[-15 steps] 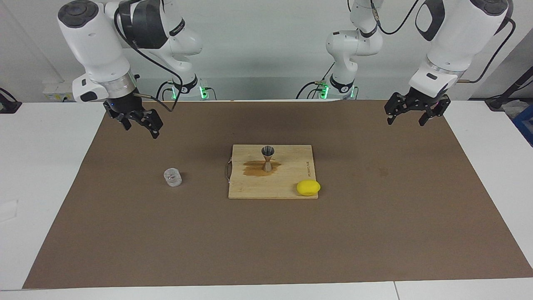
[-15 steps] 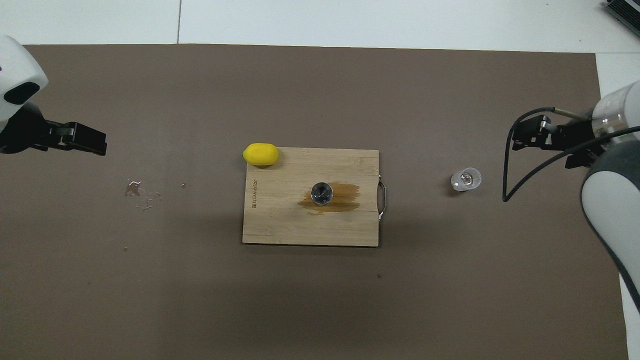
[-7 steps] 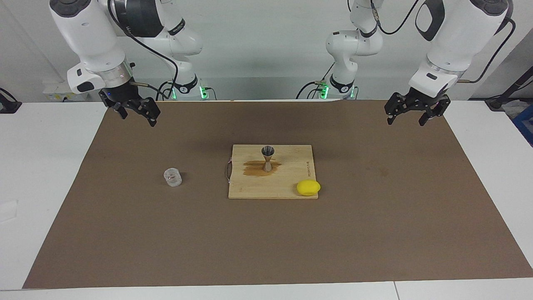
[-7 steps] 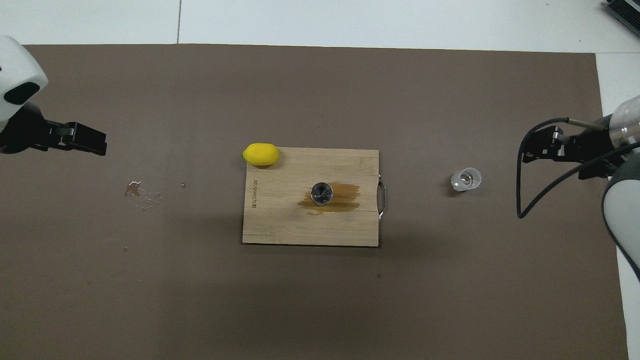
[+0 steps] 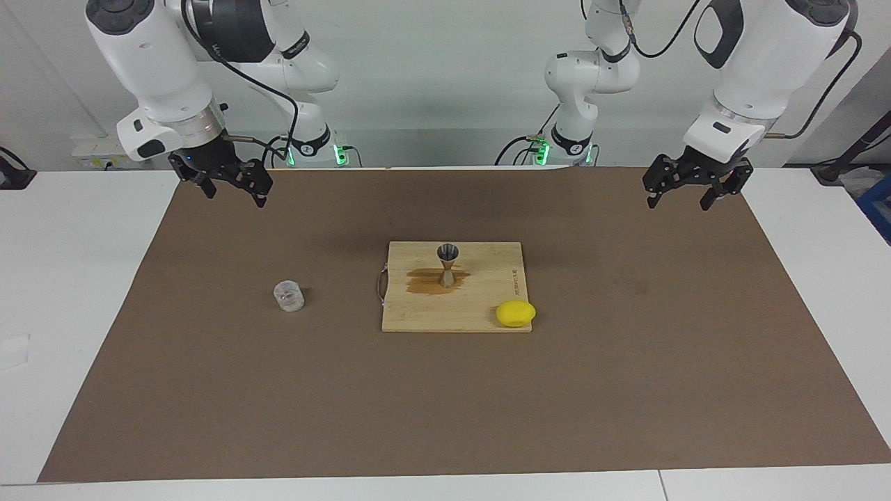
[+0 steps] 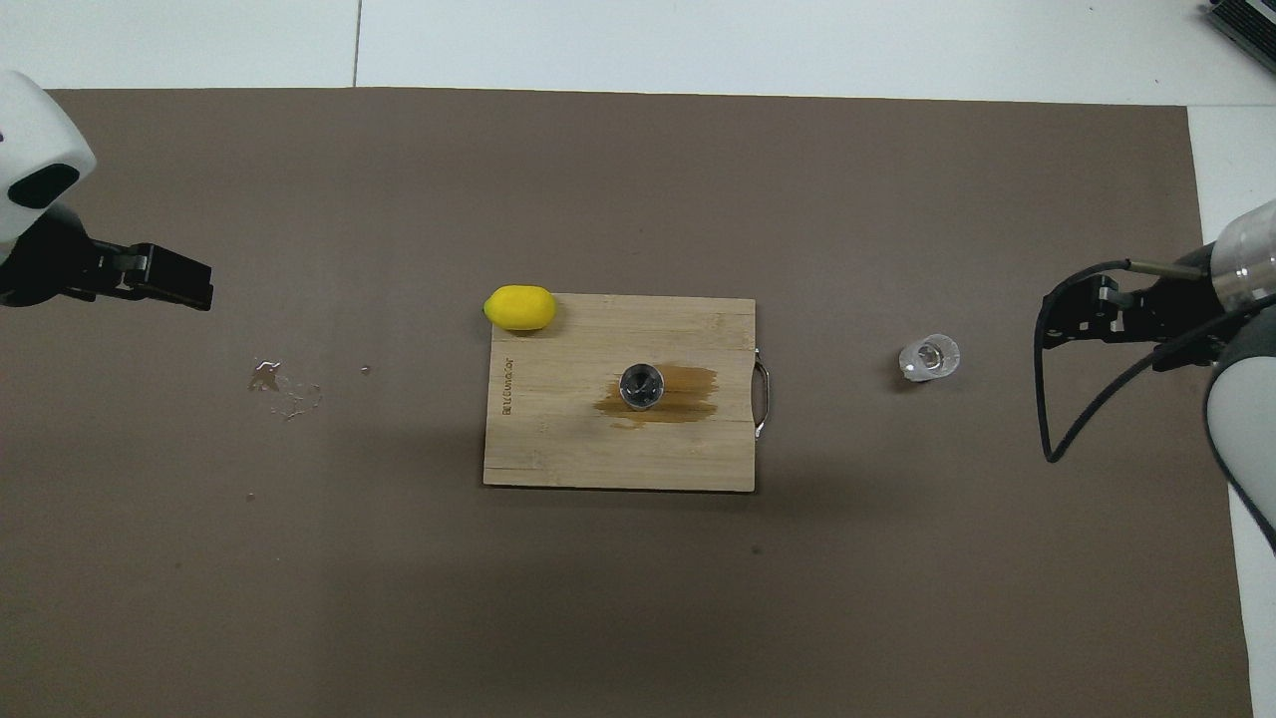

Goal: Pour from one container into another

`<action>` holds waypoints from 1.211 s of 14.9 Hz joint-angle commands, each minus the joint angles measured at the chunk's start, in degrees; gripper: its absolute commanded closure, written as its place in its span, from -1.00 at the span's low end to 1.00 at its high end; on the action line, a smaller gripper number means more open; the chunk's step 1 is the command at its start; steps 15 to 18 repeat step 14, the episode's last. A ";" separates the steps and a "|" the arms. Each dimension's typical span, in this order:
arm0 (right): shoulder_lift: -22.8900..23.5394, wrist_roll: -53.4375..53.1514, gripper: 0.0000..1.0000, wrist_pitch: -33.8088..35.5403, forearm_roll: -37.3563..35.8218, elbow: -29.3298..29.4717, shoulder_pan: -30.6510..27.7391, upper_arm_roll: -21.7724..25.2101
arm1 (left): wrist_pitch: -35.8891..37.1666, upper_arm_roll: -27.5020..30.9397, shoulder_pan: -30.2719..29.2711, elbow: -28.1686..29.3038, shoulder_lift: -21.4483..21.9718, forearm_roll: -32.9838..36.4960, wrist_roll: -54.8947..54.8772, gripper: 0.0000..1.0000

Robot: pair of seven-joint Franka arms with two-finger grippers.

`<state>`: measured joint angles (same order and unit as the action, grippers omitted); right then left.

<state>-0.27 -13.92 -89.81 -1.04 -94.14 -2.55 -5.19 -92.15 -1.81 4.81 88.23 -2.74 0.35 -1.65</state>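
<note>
Two containers were seen standing apart and upright, neither one held, so the pour itself could not be confirmed from their positions. A brown wet stain [image 5: 435, 280] was spread on the bamboo cutting board [image 5: 480, 306] around the foot of the metal jigger [image 5: 447, 264], which suggested that liquid had already been tipped there, partly missing the cone. Whether the jigger held any liquid could not be told. The clear cup [image 5: 289, 296] was set on the brown mat [image 5: 626, 390], well below and apart from the right gripper [image 5: 233, 188], toward the board from it. If the pour was judged done, nothing but withdrawal was left; if not, the cup had yet to be grasped.

Both pincers were found released, with fingers spread wide and nothing between them. The right gripper was hung in the air over the mat's edge at its own end of the table, touching nothing. The left gripper [image 5: 689, 191] was likewise kept raised over its own end, waiting, with the jigger and a lemon [image 5: 515, 313] well away from it toward the middle. A few droplets [image 6: 284, 384] were noted on the mat near the left gripper.
</note>
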 commanded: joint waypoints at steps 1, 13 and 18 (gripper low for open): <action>-1.31 3.73 -1.00 -2.37 1.31 -1.40 -0.26 0.10 | -0.49 -0.04 -0.32 2.12 1.86 -0.70 0.15 -1.00; -1.13 3.29 -1.00 -3.27 1.40 -1.40 -0.17 0.01 | -0.49 -0.04 -0.32 2.12 1.86 -0.70 0.15 -1.00; -1.13 3.29 -1.00 -3.35 1.40 -1.40 -0.17 0.01 | -0.49 -0.04 -0.32 2.12 1.86 -0.70 0.15 -1.00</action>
